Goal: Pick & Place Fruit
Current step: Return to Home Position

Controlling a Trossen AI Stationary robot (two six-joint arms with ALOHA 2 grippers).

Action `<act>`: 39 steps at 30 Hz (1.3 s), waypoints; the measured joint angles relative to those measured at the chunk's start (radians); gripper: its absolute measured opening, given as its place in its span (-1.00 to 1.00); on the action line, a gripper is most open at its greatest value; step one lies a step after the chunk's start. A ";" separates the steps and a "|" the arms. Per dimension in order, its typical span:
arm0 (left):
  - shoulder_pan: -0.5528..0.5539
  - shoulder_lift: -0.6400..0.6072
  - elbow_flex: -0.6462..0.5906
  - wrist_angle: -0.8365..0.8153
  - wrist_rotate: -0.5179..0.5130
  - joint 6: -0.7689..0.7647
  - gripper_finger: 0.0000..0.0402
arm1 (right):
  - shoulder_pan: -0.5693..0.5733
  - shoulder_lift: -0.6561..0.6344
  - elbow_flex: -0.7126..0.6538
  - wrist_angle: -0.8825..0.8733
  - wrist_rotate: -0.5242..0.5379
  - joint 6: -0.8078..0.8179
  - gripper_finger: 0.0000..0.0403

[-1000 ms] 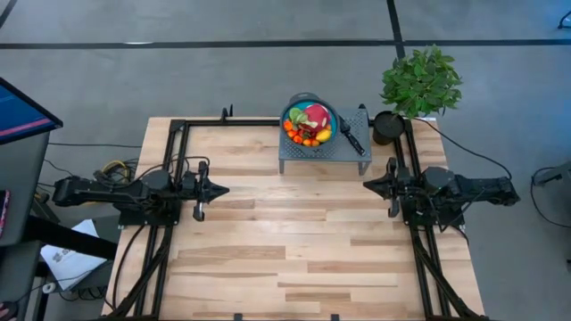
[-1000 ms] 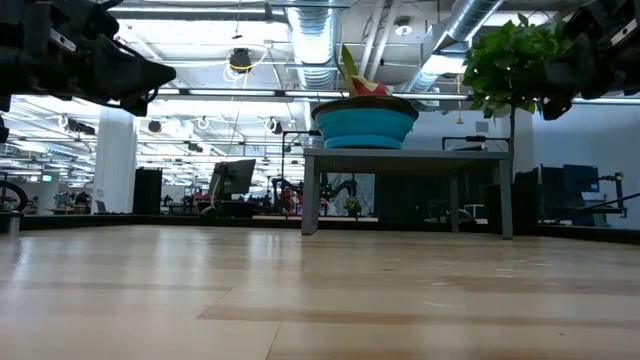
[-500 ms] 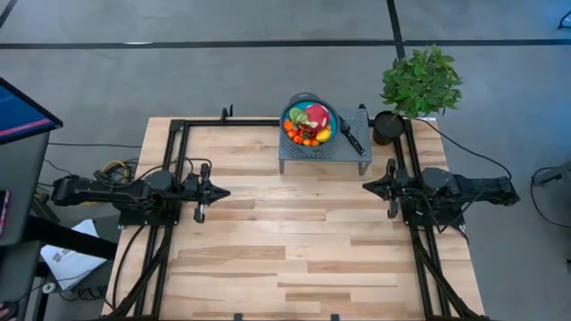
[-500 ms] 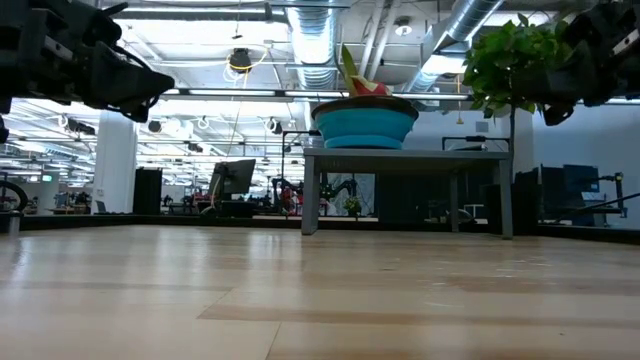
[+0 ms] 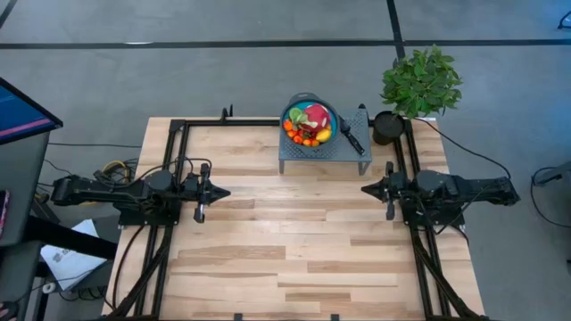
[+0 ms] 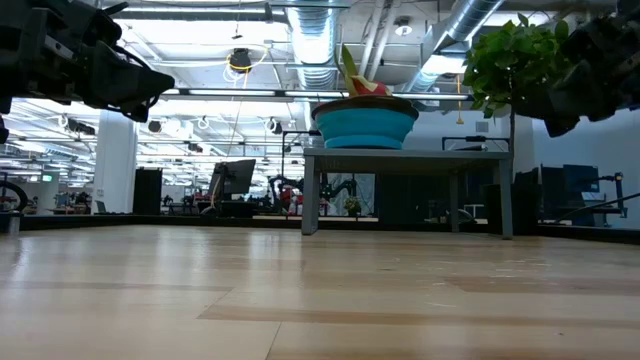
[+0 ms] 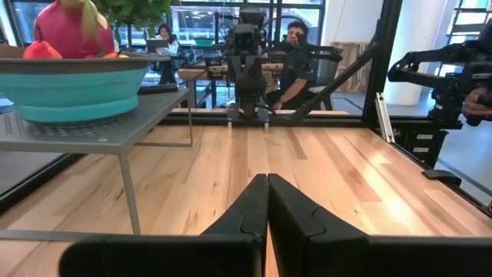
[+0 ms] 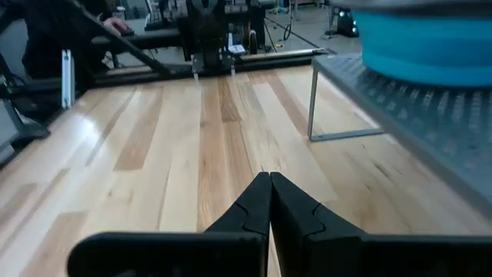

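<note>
A pale wooden bench point(image 5: 294, 241) is standing on a grey floor, with a leafy potted plant point(image 5: 421, 82) sitting at its far right corner. Near the far edge of the bench, a grey perforated metal stand point(image 5: 312, 160) is carrying a teal strainer bowl point(image 6: 365, 125). The fruit point(image 5: 306, 134) is lying heaped inside that bowl in small orange, red, yellow and green pieces. The pink-red dragon fruit point(image 5: 314, 114) is resting on top of them, its green tips poking above the rim in the low view. A black-handled knife point(image 5: 351, 135) is lying on the stand just beside the bowl, on the right arm's side. The left gripper point(image 5: 220, 191) is hovering above the left side of the bench, well apart from the stand, its fingers pressed together tip to tip. The right gripper point(image 5: 365, 189) is hovering above the right side, pointing across the bench toward the left one, its fingers likewise pressed together.
</note>
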 joint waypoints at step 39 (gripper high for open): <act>0.000 0.008 0.000 0.010 0.000 0.003 -0.99 | 0.012 0.115 -0.136 0.372 -0.142 -0.108 -1.00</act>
